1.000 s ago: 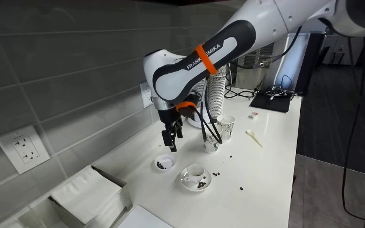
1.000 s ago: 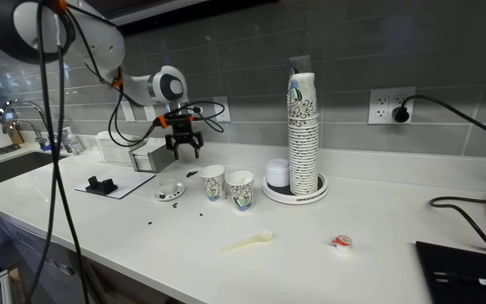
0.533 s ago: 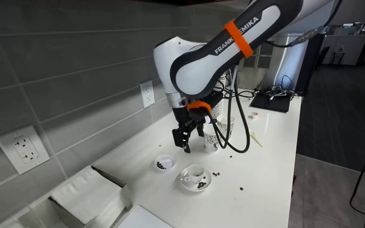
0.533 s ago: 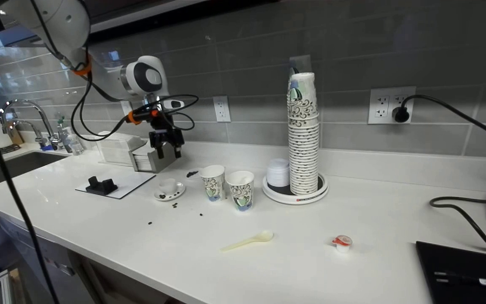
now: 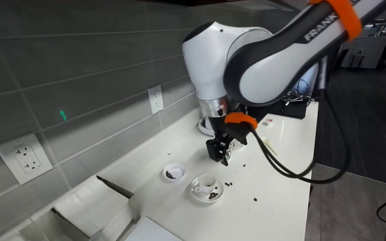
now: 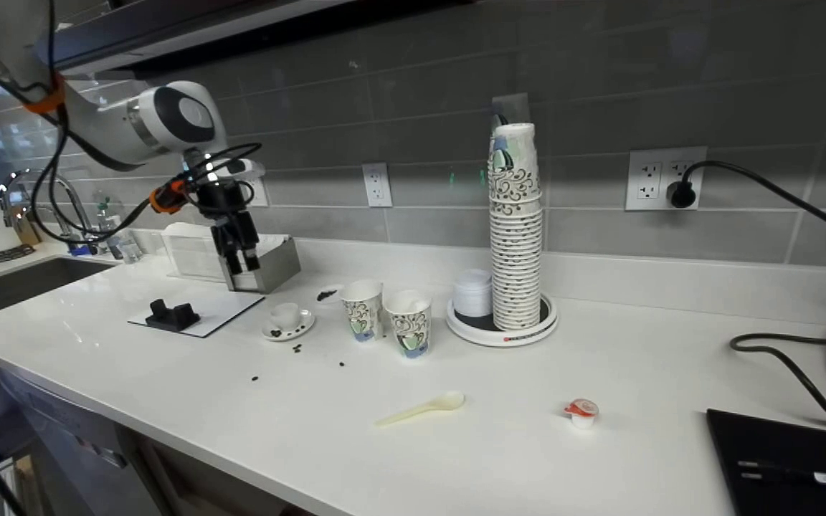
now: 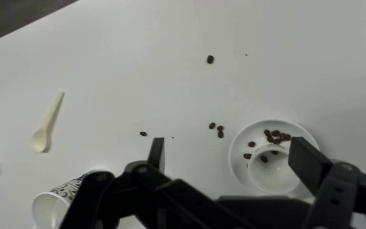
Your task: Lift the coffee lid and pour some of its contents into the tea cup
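Note:
The coffee lid (image 5: 178, 172), a shallow white cap with dark beans at one side, sits on the counter near the wall. It also shows behind a paper cup in an exterior view (image 6: 330, 294). It is out of the wrist view. The white tea cup (image 5: 207, 180) stands on its saucer (image 5: 198, 198), with several beans on the saucer and a few inside the cup (image 7: 272, 178). My gripper (image 7: 229, 152) is open and empty, held above the counter. In the wrist view one finger overlaps the cup's edge. The gripper also shows in an exterior view (image 6: 244, 266).
Two patterned paper cups (image 6: 363, 309) (image 6: 410, 324) stand near the lid. A tall cup stack (image 6: 515, 251) and white lids (image 6: 472, 292) stand on a round tray (image 6: 505, 340). A napkin holder (image 5: 131, 204), spoon (image 6: 420, 410), creamer (image 6: 583, 413) and loose beans (image 7: 216, 128) lie around.
The arm has swung away from the wall and the lid, toward the sink side, and its gripper has turned. The gripper stays open. The lid, cup and saucer have not moved.

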Controlling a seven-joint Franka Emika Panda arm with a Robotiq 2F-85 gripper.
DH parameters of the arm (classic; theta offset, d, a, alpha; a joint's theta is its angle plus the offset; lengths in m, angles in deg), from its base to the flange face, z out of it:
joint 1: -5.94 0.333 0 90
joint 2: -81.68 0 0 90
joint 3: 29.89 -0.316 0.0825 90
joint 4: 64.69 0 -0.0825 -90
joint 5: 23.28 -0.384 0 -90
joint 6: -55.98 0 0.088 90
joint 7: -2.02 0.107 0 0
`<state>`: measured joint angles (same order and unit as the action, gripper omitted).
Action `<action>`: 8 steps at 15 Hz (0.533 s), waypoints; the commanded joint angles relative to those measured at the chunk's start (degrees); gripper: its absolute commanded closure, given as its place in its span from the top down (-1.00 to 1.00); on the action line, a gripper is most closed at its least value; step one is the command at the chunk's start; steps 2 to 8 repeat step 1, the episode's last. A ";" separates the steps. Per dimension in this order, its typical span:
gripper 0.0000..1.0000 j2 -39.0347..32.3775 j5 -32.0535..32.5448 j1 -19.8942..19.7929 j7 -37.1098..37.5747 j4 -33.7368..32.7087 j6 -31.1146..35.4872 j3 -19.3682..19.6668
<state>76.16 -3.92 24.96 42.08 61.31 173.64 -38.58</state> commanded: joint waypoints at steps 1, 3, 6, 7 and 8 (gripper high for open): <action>1.00 1.82 0.52 -1.35 0.42 1.80 -0.14 -1.72; 1.00 1.82 0.52 -1.35 0.42 1.80 -0.14 -1.72; 1.00 1.82 0.52 -1.35 0.42 1.80 -0.14 -1.72; 1.00 1.82 0.52 -1.35 0.42 1.80 -0.14 -1.72; 1.00 1.82 0.52 -1.35 0.42 1.80 -0.14 -1.72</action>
